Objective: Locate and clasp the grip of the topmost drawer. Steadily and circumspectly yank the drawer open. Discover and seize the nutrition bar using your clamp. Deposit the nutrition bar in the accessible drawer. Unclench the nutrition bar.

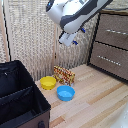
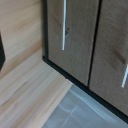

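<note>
The topmost drawer (image 1: 114, 31) is the upper dark-brown front of the dresser at the exterior view's right, shut, with a silver bar handle (image 1: 116, 32). My gripper (image 1: 78, 36) hangs high in the air to the left of the dresser, its blue fingertips (image 1: 82, 30) apart and empty. The nutrition bar (image 1: 64, 75) stands on the wooden floor below, behind two bowls. The wrist view shows two shut drawer fronts, each with a silver handle (image 2: 64, 25); I cannot tell which is the upper one. My fingers are not visible there.
The similar lower drawer (image 1: 109, 60) is shut. A yellow bowl (image 1: 48, 82) and a blue bowl (image 1: 65, 92) sit in front of the bar. A black case (image 1: 20, 100) fills the near left. A beige woven screen stands behind.
</note>
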